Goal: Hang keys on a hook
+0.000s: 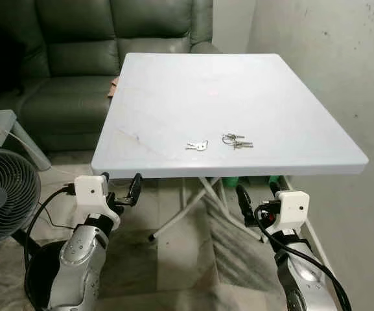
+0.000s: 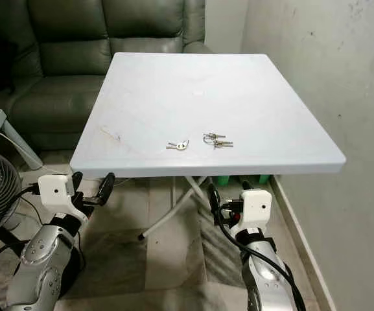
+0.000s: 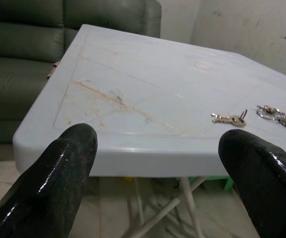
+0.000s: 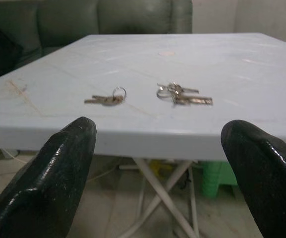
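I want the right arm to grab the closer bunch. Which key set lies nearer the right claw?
The bigger, tangled key bunch, on the right claw's side. The smaller key set lies further toward the left claw.

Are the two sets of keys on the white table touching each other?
Apart. The left eye view shows bare tabletop between the smaller key set and the larger key bunch on the white table; the right wrist view shows the same gap.
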{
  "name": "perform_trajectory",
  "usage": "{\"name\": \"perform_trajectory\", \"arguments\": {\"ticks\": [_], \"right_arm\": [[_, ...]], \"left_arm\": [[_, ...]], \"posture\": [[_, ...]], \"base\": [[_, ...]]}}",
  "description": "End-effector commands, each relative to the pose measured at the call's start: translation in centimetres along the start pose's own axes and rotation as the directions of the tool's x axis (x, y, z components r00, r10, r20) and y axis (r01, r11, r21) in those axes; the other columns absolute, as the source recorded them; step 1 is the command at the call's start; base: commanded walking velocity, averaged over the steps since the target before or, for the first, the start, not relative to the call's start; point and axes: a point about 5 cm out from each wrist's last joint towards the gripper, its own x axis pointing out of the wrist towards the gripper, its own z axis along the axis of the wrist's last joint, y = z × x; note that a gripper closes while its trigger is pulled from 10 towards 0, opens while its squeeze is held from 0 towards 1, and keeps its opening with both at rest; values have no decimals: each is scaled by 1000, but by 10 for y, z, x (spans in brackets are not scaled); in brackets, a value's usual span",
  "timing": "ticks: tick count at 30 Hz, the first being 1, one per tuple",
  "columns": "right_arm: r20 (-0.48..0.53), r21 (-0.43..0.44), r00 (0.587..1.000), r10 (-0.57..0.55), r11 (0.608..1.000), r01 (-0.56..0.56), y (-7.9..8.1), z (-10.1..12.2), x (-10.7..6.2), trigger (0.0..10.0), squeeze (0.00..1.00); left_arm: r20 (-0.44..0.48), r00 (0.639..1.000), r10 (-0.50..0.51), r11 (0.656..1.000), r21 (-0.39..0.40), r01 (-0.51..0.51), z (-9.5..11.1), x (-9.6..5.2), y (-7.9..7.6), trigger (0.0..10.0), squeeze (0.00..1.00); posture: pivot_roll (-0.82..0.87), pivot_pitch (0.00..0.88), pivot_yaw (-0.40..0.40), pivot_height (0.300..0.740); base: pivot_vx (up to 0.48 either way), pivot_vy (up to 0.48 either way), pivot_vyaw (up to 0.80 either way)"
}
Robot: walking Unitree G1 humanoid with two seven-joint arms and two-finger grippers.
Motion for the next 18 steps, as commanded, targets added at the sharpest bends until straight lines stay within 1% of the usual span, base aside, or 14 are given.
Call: {"name": "perform_trajectory", "arguments": {"ticks": [1,18], "right_arm": [[13,-2,1000,8,1000,-8,2,5,1,10000,0],[9,3,1000,16,1000,-16,5,4,1,10000,0]], "left_arm": [[14,1000,5,1000,8,-5,5,1,0,10000,0],[12,1000,5,1000,3,-5,5,-1,-1,10000,0]], "posture": [[-5,0,12,740],[3,0,11,740]], "base": [[274,247,0],[280,262,0]]}}
